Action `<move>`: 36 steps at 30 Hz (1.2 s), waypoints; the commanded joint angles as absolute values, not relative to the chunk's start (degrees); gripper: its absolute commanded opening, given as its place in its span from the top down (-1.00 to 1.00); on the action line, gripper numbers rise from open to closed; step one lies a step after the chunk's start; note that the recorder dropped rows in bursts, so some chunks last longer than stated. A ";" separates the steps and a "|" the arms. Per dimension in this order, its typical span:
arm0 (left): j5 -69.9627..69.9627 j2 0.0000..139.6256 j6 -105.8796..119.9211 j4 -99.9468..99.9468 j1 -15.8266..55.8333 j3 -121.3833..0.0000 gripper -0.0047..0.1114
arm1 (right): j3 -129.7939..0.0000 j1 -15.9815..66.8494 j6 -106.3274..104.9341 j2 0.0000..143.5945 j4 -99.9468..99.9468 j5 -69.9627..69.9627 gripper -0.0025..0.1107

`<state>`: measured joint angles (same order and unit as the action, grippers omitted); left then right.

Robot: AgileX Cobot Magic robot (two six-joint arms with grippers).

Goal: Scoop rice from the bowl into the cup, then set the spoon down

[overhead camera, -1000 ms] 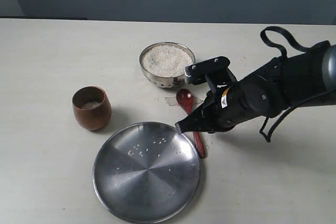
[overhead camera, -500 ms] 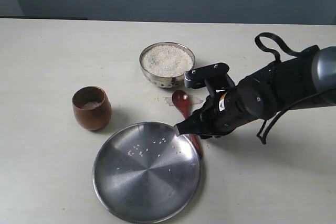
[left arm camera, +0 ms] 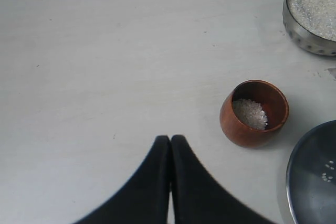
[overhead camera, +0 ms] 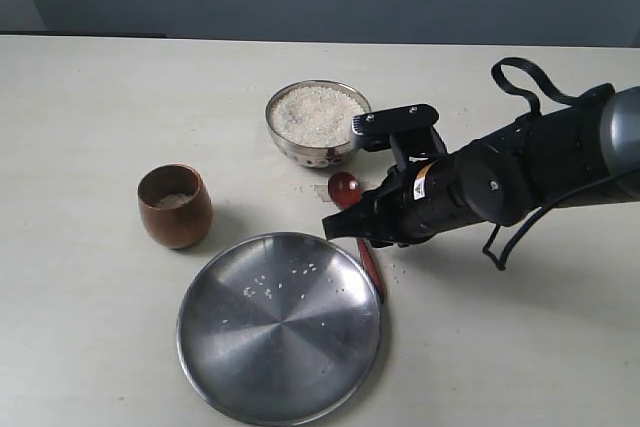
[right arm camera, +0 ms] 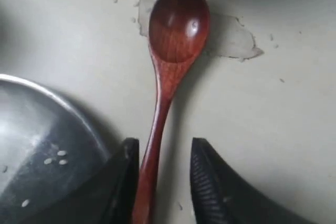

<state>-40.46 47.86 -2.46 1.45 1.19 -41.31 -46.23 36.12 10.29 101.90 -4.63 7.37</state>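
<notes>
The spoon [right arm camera: 161,103] lies flat on the pale table [overhead camera: 100,87], its slim handle running between the parted jaws of the right gripper [right arm camera: 164,148], which grip nothing. The handle sits off-centre in the gap, close against one black finger [right arm camera: 121,182] and apart from the other. Its long axis runs straight out from the jaws, with the small round scoop at the far end, empty and facing up. The wood is reddish-brown, glossy and smoothly tapered, so it would probably roll or slide at a sideways nudge. The coming move seems to turn on that offset: a straight rise would likely clear the handle.

Just beside the jaws curves the rim of a flat steel plate [right arm camera: 31,124], brushed and reflective, with stray grains [right arm camera: 55,156] on it. Under the scoop is a pale scuffed patch [right arm camera: 236,38]. Beyond the scoop stands the shiny steel bowl [overhead camera: 315,155], heaped with white rice [overhead camera: 317,114].

Well apart, past the plate, sits the rounded brown wooden cup [left arm camera: 247,129], upright, with only a little rice in its bottom. The left gripper [left arm camera: 170,140] hangs farther off over bare table, its fingers pressed together and empty, so the right arm is plainly nearer the spoon.
</notes>
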 commanded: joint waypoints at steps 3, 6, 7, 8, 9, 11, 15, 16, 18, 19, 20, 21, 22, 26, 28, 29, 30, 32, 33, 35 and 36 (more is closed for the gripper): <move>-40.30 47.94 -2.51 1.55 1.26 -41.69 0.91 | -46.01 38.83 9.90 101.57 -4.49 4.08 0.37; -40.30 47.94 -2.51 1.55 1.26 -41.69 0.91 | -46.01 39.42 9.90 102.77 -4.18 2.79 0.37; -40.30 47.94 -2.51 1.55 1.26 -41.69 0.91 | -46.01 39.42 10.00 103.38 -4.18 2.76 0.37; -40.30 47.94 -2.51 1.55 1.26 -41.69 0.91 | -46.01 39.42 10.00 104.13 -4.18 2.76 0.37; -40.30 47.94 -2.51 1.55 1.26 -41.69 0.91 | -46.01 39.29 10.00 104.95 -4.18 2.76 0.37; -40.30 47.94 -2.51 1.55 1.26 -41.69 0.91 | -46.01 39.29 10.00 106.19 -4.18 2.76 0.37; -40.30 47.94 -2.51 1.55 1.26 -41.69 0.91 | -46.01 39.29 10.12 107.22 -4.18 1.93 0.37; -40.30 47.94 -2.51 1.55 1.26 -41.69 0.91 | -46.01 39.29 10.12 107.22 -4.18 1.78 0.37; -40.30 47.94 -2.51 1.55 1.26 -41.69 0.91 | -46.01 39.29 10.12 107.22 -4.18 1.30 0.37; -40.30 47.94 -2.51 1.55 1.26 -41.69 0.91 | -46.01 39.29 10.12 107.22 -4.18 1.30 0.37; -40.30 47.94 -2.51 1.55 1.26 -41.69 0.91 | -46.01 39.29 10.12 107.32 -4.18 1.32 0.37; -40.30 47.94 -2.51 1.55 1.26 -41.69 0.91 | -46.01 39.29 10.12 107.32 -4.18 1.32 0.37; -40.30 47.94 -2.51 1.55 1.26 -41.69 0.91 | -46.01 39.29 10.12 107.32 -4.18 1.32 0.37; -40.30 47.94 -2.51 1.55 1.26 -41.69 0.91 | -46.01 39.29 10.12 107.23 -4.56 0.73 0.37; -40.30 47.94 -2.51 1.55 1.26 -41.69 0.91 | -46.01 39.29 10.12 106.93 -4.85 0.00 0.37; -40.30 47.94 -2.51 1.55 1.26 -41.69 0.91 | -46.01 39.29 10.12 106.46 -4.86 0.00 0.37; -40.30 47.94 -2.51 1.55 1.26 -41.69 0.91 | -46.01 39.29 10.12 106.17 -4.86 -0.30 0.37; -40.30 47.94 -2.51 1.55 1.26 -41.69 0.91 | -46.01 39.29 10.12 105.33 -5.30 -1.03 0.37; -40.30 47.94 -2.51 1.55 1.26 -41.69 0.91 | -46.01 39.29 10.12 104.86 -5.30 -1.45 0.37; -40.30 47.94 -2.51 1.55 1.26 -41.69 0.91 | -46.01 39.29 10.12 104.50 -5.30 -2.33 0.37; -40.30 47.94 -2.51 1.55 1.26 -41.69 0.91 | -46.12 39.29 10.12 104.39 -5.30 -2.45 0.37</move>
<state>-40.46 47.86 -2.46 1.45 1.19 -41.31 -46.23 39.35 10.29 105.31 -5.09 -1.01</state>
